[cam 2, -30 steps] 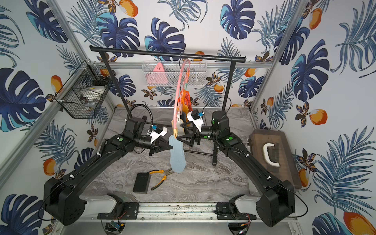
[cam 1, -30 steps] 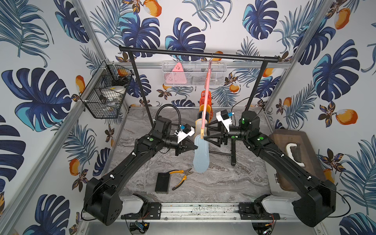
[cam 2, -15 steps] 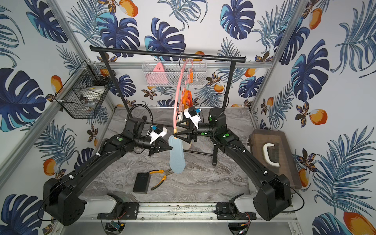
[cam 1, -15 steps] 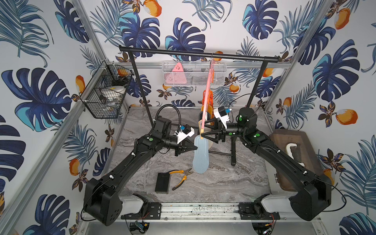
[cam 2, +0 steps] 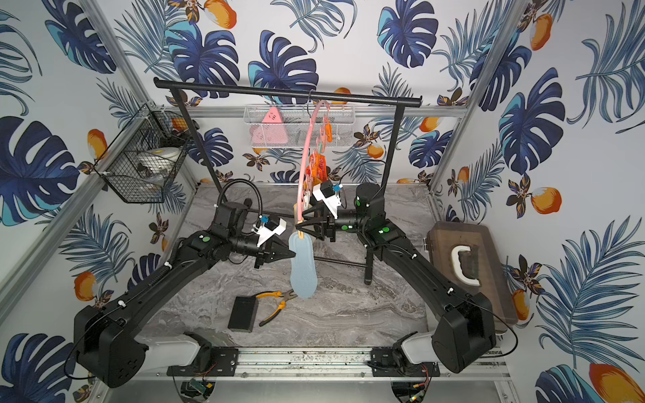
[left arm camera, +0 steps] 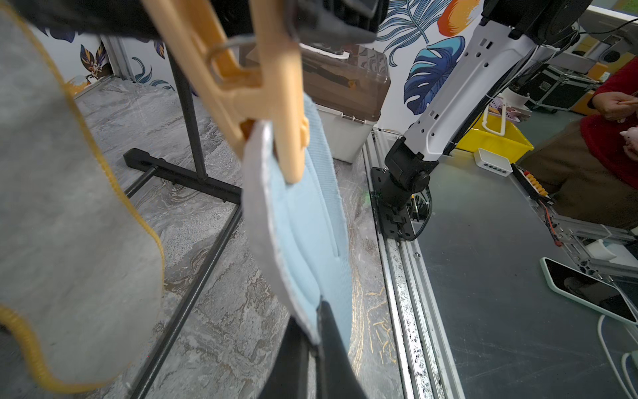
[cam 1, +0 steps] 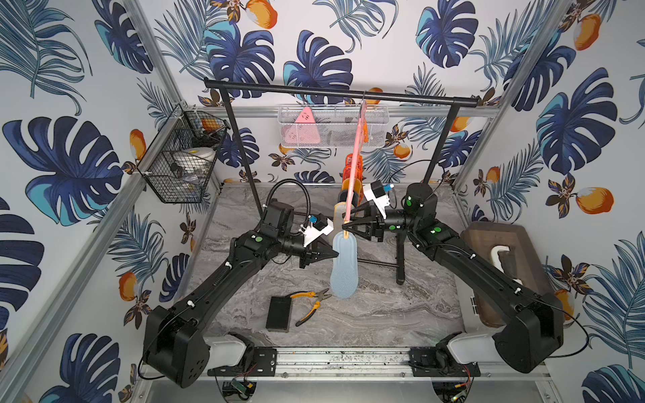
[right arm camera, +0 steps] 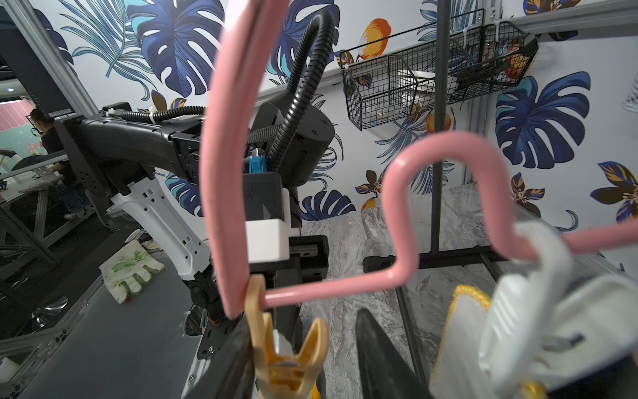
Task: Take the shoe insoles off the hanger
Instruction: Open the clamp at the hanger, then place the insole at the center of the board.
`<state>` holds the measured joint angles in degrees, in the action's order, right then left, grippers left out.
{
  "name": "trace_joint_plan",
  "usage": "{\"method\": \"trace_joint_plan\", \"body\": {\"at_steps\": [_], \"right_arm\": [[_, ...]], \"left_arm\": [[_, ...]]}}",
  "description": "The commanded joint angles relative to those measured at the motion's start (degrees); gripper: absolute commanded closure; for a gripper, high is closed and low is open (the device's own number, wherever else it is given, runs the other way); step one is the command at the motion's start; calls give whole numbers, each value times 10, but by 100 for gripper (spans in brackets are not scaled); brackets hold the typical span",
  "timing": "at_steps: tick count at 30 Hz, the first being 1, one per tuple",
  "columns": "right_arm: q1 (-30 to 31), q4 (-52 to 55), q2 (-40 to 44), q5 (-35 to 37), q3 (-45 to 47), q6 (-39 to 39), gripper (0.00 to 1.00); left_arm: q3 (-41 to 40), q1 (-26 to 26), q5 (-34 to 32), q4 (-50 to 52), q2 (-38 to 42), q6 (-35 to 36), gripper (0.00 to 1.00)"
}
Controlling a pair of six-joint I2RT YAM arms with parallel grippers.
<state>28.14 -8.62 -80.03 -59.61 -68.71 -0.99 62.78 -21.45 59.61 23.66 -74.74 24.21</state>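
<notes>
Softness seems likely in the light blue insole (cam 1: 343,268), dangling over the desk (cam 1: 384,314) from the yellow peg (right arm camera: 286,366) at the near end of the hanger (cam 1: 355,164). Left end effector (cam 1: 335,256) pinches its left edge; right end effector (cam 1: 345,227) straddles the peg's handles, jaws partly apart.

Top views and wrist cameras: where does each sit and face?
Top views: high above the arm bases, looking down toward the back wall; both arms, left hand, right hand show.
Left wrist: on that arm, facing the light blue insole under a yellow peg; own fingertips show.
Right wrist: on that arm, facing the pink hanger and left arm; own fingers show.
Shared: both wrist views show that peg.
</notes>
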Motion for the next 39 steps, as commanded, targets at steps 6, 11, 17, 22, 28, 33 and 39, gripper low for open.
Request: {"method": "trace_joint_plan", "body": {"at_steps": [6, 11, 17, 22, 28, 33, 39], "right_arm": [[2, -14, 2, -21, -7, -2, 69], [2, -15, 7, -17, 2, -1, 74], [2, -10, 12, -11, 5, 6, 77], [2, 2, 14, 2, 0, 15, 77], [2, 69, 17, 38, -5, 67, 76], [2, 115, 32, 70, 2, 104, 70], [1, 89, 52, 99, 32, 95, 63]], "left_arm": [[-4, -1, 2, 9, 7, 26, 95], [-6, -1, -6, 13, 10, 30, 96], [-13, -1, -13, 23, 11, 41, 97], [-31, 0, -26, 36, 18, 57, 97], [-84, -3, -91, 80, 24, 147, 97], [-130, -62, -187, 78, 32, 198, 100], [-107, -89, -132, 63, -2, 109, 100]]}}
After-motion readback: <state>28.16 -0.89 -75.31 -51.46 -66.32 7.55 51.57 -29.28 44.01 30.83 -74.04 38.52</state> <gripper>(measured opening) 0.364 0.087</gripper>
